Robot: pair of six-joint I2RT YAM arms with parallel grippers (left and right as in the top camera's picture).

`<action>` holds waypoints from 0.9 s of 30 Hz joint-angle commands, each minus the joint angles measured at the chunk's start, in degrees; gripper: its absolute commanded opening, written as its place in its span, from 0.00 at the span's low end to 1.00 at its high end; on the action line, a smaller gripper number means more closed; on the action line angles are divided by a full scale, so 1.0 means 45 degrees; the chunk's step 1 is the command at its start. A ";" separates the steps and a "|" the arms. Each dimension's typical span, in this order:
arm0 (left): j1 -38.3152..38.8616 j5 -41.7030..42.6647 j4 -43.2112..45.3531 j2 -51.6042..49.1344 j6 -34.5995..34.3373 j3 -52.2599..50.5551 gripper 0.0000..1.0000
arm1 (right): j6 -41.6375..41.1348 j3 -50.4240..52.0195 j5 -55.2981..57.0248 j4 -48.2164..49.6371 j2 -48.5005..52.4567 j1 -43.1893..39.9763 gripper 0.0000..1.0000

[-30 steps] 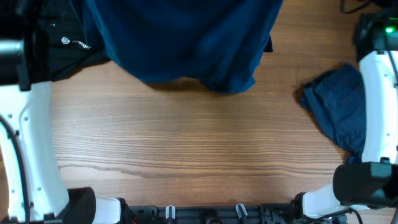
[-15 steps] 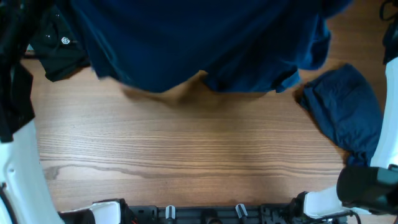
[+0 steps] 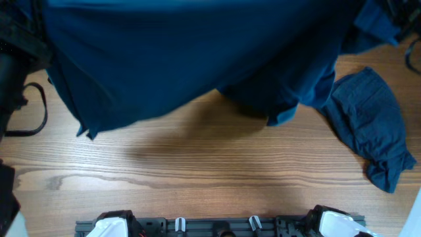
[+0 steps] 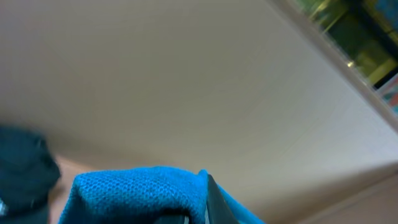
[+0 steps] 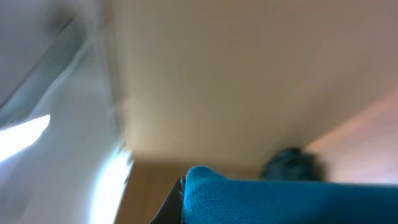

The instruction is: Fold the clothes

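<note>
Over the wooden table (image 3: 197, 174) the big blue T-shirt (image 3: 197, 52) hangs spread out in the air, the smaller dark blue garment (image 3: 368, 125) lies crumpled on the right, and the left gripper (image 4: 186, 210) and right gripper (image 5: 181, 200) each pinch the T-shirt tight, so nothing looks folded yet.

Overhead looks down; wrist views tilt upward, all sharing blue garment (image 3: 197, 52)

A wood-grain surface (image 3: 210, 168) lies shadowed across its middle. A black strap (image 3: 45, 112) loops at its left edge, and a black rail (image 3: 217, 229) with 2 white clips (image 3: 179, 224) lines the near edge.
</note>
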State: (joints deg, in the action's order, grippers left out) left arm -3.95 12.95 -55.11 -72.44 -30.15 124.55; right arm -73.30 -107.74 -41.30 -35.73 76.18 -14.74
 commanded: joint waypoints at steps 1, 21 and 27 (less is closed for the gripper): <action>-0.0092 0.0019 -0.0695 -0.0403 -0.0321 0.0005 0.04 | 0.2851 -0.0010 0.4391 -0.1841 -0.0248 -0.0049 0.04; -0.0087 -0.0102 -0.4668 -0.0175 -0.0933 0.0000 0.04 | 0.7655 0.0005 0.4974 -0.5367 -0.2123 -0.0049 0.04; -0.0087 -0.0117 -0.2278 -0.2759 -0.0937 0.0000 0.04 | 0.6577 0.0029 0.2166 -0.2215 0.0714 0.0039 0.04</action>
State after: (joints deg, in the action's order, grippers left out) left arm -3.92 14.04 -71.59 -77.03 -33.74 124.36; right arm -40.88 -107.39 -23.31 -53.45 71.77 -14.68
